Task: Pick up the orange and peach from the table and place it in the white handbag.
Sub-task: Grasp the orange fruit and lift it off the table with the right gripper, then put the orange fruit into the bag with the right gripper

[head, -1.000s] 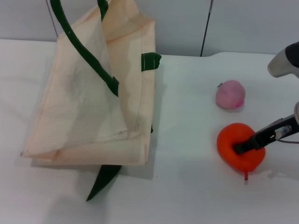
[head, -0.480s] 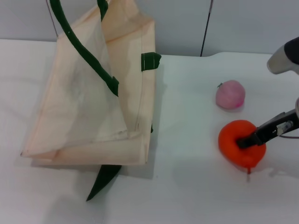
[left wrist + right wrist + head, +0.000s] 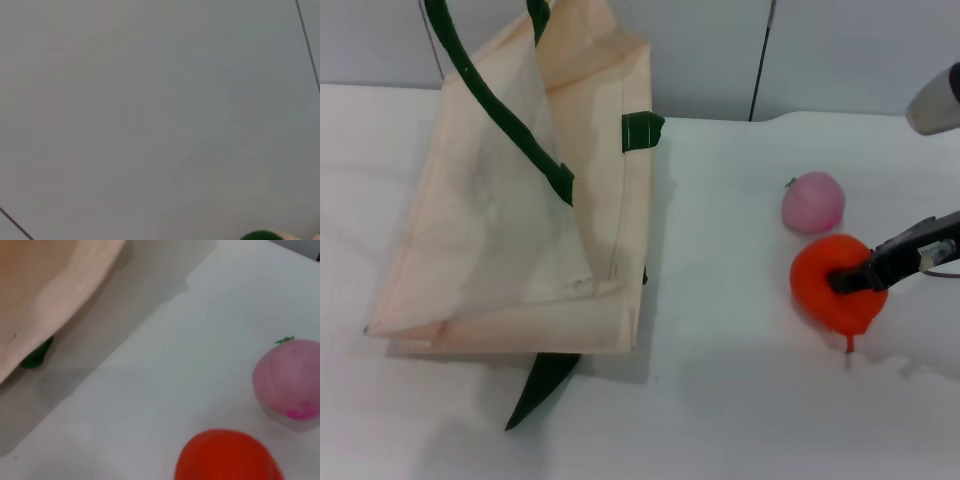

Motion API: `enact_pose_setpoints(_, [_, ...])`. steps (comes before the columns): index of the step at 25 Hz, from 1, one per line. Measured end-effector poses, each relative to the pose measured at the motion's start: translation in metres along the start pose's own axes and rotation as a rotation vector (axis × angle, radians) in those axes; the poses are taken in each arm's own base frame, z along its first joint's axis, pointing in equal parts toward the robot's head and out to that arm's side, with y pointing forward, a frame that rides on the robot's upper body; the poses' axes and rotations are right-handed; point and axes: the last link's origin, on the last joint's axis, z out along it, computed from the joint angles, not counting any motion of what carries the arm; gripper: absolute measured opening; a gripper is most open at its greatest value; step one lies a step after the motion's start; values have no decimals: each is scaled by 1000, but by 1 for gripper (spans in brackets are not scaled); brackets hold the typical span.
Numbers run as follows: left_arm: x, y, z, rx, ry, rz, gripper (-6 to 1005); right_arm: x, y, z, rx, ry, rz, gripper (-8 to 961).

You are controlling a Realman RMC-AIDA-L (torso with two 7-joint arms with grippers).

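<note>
The orange (image 3: 830, 298), glossy orange-red with a small stem pointing down, hangs just above the table at the right. My right gripper (image 3: 844, 283) is shut on it, and one dark finger (image 3: 880, 266) lies across its top. Right behind it, the pale pink peach (image 3: 813, 202) rests on the table. The white handbag (image 3: 510, 230) lies at the left, its mouth lifted by green handles (image 3: 500, 115) that run out of the top of the picture. The right wrist view shows the orange (image 3: 225, 456), the peach (image 3: 291, 385) and a corner of the handbag (image 3: 45, 285). My left gripper is out of view.
A white cloth covers the table (image 3: 720, 400). A grey wall (image 3: 820, 50) stands behind it. A loose green handle end (image 3: 542, 385) sticks out under the bag's front edge. Bare cloth separates the bag from the fruits.
My right gripper has moved slightly up and towards the peach, taking the orange with it. The orange now sits closer to the peach, with a shadow under it. Bag and peach have not moved.
</note>
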Motion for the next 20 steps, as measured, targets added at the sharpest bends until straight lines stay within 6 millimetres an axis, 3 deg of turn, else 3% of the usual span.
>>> enact_pose_setpoints(12, [-1,0,0,0,-1,-2,121,-5,5,-14,-2,-68,-12,409])
enact_pose_setpoints(20, [4,5,1,-16,12,7,121,-34,29,-38,-45,-211,-90,309])
